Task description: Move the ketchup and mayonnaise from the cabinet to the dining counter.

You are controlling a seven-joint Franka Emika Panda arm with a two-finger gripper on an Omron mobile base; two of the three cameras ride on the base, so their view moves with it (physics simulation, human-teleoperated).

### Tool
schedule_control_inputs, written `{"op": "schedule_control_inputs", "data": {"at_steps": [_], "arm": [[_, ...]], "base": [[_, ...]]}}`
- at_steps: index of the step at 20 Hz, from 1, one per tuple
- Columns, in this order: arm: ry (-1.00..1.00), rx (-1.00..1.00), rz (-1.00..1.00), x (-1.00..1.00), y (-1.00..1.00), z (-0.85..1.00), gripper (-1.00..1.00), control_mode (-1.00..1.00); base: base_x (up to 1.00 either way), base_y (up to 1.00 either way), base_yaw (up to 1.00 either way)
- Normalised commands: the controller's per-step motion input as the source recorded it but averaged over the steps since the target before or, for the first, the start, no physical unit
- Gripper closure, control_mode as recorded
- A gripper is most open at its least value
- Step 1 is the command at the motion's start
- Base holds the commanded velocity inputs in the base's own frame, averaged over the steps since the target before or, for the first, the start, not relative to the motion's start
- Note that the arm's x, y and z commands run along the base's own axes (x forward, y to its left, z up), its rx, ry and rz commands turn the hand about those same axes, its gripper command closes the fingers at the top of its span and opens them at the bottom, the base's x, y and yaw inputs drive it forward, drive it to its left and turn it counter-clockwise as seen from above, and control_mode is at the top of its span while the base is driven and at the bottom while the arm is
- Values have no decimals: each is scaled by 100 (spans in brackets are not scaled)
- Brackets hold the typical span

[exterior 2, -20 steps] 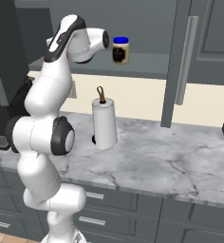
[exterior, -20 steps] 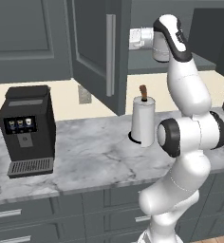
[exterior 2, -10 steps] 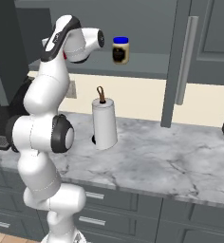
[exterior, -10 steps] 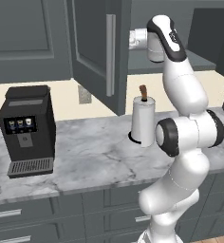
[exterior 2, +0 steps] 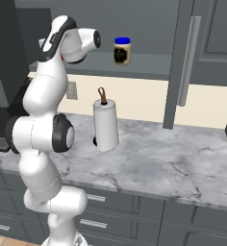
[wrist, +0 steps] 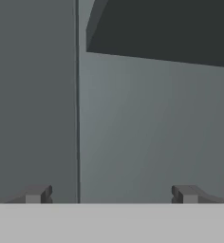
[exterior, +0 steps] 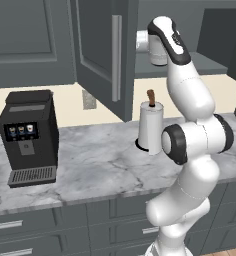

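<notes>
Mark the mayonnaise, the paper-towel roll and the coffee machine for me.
mayonnaise [exterior 2: 122,52]: right base view, on the jar's dark label.
paper-towel roll [exterior 2: 106,126]: right base view, on the middle of the white roll.
coffee machine [exterior: 29,136]: left base view, on its black front.

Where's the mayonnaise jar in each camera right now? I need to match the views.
Left base view: no jar to point to; the arm stands in front of the cabinet shelf.
Right base view: the mayonnaise stands upper centre on the cabinet shelf, right of the wrist.
Hand view: grey cabinet interior, no jar.
Shared landmark: the paper-towel roll on the counter, below the shelf.
</notes>
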Motion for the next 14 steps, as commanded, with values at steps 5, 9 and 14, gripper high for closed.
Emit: {"op": "schedule_control_inputs", "data": {"at_steps": [5, 9, 14], "arm": [[0, 0, 0, 4, -9, 0, -100, -100], [0, 0, 0, 0, -51, 0, -100, -100], [0, 0, 0, 10, -28, 0, -100, -100]], "base": [[0, 0, 0], [0, 0, 0], [0, 0, 0]]}}
